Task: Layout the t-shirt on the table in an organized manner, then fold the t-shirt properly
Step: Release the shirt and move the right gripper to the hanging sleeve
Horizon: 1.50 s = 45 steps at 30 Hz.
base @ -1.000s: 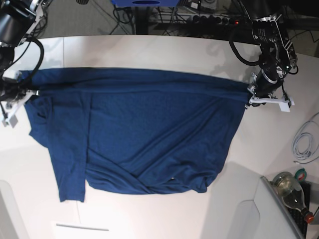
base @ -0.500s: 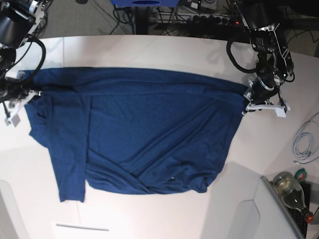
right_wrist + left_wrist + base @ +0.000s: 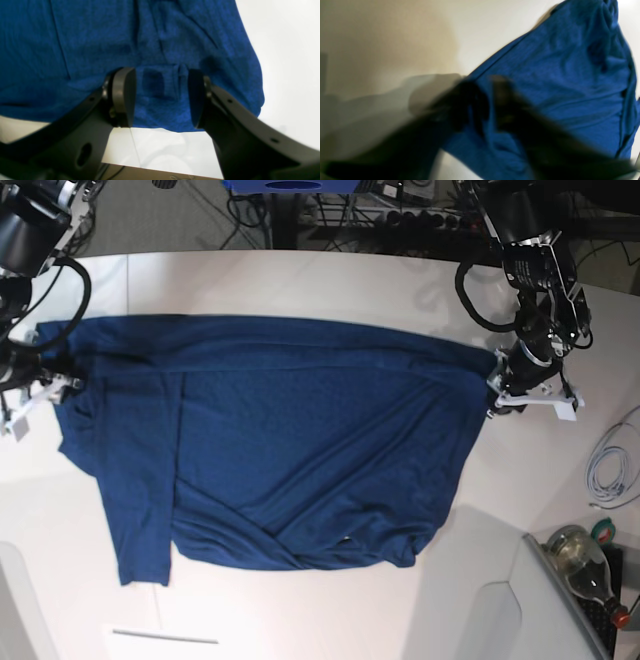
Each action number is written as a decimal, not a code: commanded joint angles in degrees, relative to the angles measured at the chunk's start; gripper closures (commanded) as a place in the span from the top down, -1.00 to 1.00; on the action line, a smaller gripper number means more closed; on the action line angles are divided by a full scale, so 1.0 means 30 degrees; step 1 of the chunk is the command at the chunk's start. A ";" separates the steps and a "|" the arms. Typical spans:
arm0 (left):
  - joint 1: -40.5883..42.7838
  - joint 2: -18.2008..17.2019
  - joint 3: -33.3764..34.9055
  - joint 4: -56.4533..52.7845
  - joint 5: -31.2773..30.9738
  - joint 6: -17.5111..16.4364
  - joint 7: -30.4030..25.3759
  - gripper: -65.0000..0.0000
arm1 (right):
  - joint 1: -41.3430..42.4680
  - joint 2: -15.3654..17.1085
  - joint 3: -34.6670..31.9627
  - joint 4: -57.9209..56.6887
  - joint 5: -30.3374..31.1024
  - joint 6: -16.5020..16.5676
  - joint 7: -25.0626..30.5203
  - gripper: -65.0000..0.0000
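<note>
Navy t-shirt point(image 3: 280, 450) lies between spread right hand point(image 3: 162, 96) and blurred, seemingly parted left hand point(image 3: 487, 100)

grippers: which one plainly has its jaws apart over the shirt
The right gripper: its wrist view shows both pads apart with the t-shirt between them. The left gripper's view is too blurred to tell.

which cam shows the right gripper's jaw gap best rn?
Right wrist view: the right gripper is sharp, jaws parted over the t-shirt edge with cloth between them. Base view shows it small at the shirt's corner, gap unreadable. Left wrist view doesn't show it.
</note>
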 commanded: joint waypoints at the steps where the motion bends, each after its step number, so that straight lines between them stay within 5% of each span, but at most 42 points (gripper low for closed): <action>1: -0.0219 -0.0230 -0.0079 0.0746 -0.0213 -0.0161 -0.0363 -0.07 | 0.0237 0.0388 0.0045 0.0932 0.0235 -0.0512 0.0593 -0.03; 5: -0.0337 -0.0318 -0.1046 0.1830 -0.0242 -0.0161 -0.0509 0.46 | 0.0500 0.1120 -0.1421 0.1841 0.0294 -0.1245 0.1882 -0.02; 10: 0.0162 -0.0318 -0.3243 0.3647 -0.0242 -0.0249 -0.1124 0.48 | 0.3226 0.2703 -0.6666 -0.1002 0.0264 -0.0249 0.6248 -0.03; 16: 0.3151 -0.0318 -0.5558 0.4584 -0.0271 -0.0307 -0.1183 0.44 | 0.9321 0.3494 -1.1208 -1.1610 0.0264 -0.0249 1.2373 -0.03; 19: 0.4440 -0.0318 -0.6701 0.4848 -0.0301 -0.0336 -0.1183 0.08 | 1.1577 0.3494 -1.2615 -1.7207 0.0264 -0.0278 1.6006 -0.03; 22: 0.5436 -0.0318 -0.7668 0.4995 -0.0330 -0.0336 -0.1183 -0.61 | 1.2339 0.3465 -1.3670 -2.0254 0.0264 -0.0337 1.8644 -0.03; 24: 0.5817 -0.0318 -0.8254 0.4995 -0.0330 -0.0336 -0.1183 -1.00 | 1.2310 0.3406 -1.4109 -2.0665 0.0264 -0.0747 1.8937 -0.03; 31: 0.6052 -0.0201 -0.9280 0.4907 -0.0330 -0.0336 -0.1183 -1.00 | 1.0786 0.3318 -1.4051 -1.9639 0.0323 -0.1538 1.8995 -0.06; 37: 0.6052 -0.0172 -0.9221 0.4878 -0.0242 -0.0336 -0.1124 -1.00 | 1.0639 0.3318 -1.4051 -1.9287 0.0323 -0.1538 1.8937 -0.80; 42: 0.6052 -0.0172 -0.9221 0.4848 -0.0213 -0.0336 -0.1095 -1.00 | 1.0639 0.3318 -1.4051 -1.9287 0.0323 -0.1538 1.8937 -0.71; 45: 0.6052 -0.0172 -0.9221 0.4848 -0.0213 -0.0336 -0.1095 -1.00 | 1.0639 0.3318 -1.4051 -1.9287 0.0323 -0.1538 1.8908 -0.93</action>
